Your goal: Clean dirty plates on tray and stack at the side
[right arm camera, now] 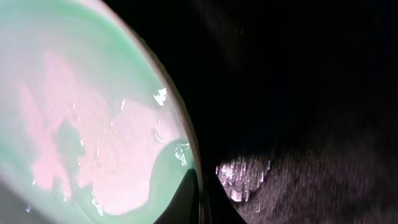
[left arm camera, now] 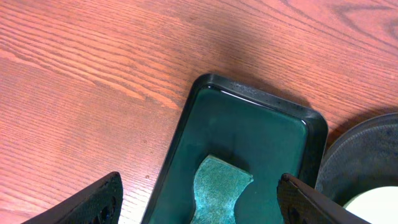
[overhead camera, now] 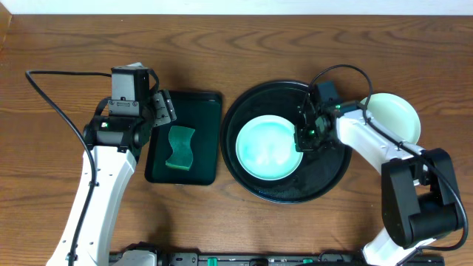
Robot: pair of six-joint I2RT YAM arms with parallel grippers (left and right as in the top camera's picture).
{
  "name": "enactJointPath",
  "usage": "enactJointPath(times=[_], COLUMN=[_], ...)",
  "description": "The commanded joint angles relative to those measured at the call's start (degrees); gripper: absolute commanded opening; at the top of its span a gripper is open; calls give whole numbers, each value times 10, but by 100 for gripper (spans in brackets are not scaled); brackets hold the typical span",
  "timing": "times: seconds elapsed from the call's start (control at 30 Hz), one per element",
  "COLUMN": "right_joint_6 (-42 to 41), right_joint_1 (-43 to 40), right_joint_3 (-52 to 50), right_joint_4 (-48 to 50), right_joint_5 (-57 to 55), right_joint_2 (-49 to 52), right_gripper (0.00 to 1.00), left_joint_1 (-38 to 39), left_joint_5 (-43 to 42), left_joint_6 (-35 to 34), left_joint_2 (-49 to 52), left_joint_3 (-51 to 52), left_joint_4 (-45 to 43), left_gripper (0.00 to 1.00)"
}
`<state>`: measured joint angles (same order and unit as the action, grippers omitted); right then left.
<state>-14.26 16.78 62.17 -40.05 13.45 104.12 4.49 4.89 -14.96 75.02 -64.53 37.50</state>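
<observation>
A pale mint dirty plate (overhead camera: 267, 148) lies in the middle of the round black tray (overhead camera: 284, 193). My right gripper (overhead camera: 304, 137) is shut on the plate's right rim. In the right wrist view one finger sits inside the plate (right arm camera: 93, 112) and the other outside, over the tray (right arm camera: 298, 93), with the gripper (right arm camera: 200, 186) pinching the rim. A second plate (overhead camera: 395, 118) rests on the table right of the tray, partly behind my right arm. My left gripper (overhead camera: 164, 108) hangs open above the green tray's left edge, holding nothing.
A green sponge (overhead camera: 179, 147) lies in the rectangular dark green tray (overhead camera: 203, 103), left of the black tray. In the left wrist view the sponge (left arm camera: 217, 190) shows between the open fingers (left arm camera: 106, 199). A wet patch (right arm camera: 242, 174) glistens on the black tray.
</observation>
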Motion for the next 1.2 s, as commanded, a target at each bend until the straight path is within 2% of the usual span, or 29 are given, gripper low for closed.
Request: enactJointPath(times=[0.0,0.27,0.53,0.7,0.9,1.17], right_joint_6=[-5,-5,-48,-87,-142,-146], right_joint_1=[-19,-24,15,64,154,254], right_joint_3=[47,130,192,197,197,197], right_joint_4=[-39,-132,-151,-102,-21,61], right_joint_5=[25,25,6,-9,-108,-244], right_joint_2=[-3,-13,-13,-13,-12,-12], right_gripper=[1,1,1,1,1,1], left_joint_1=[-2,-2,-2,-2,-2,-2], left_joint_5=[9,9,9,9,9,9], left_joint_6=[1,1,1,1,1,1], left_joint_2=[1,1,1,1,1,1], left_joint_3=[-3,-3,-3,-3,-3,-3], left_joint_4=[2,2,2,2,2,2], left_gripper=[80,80,80,80,80,80])
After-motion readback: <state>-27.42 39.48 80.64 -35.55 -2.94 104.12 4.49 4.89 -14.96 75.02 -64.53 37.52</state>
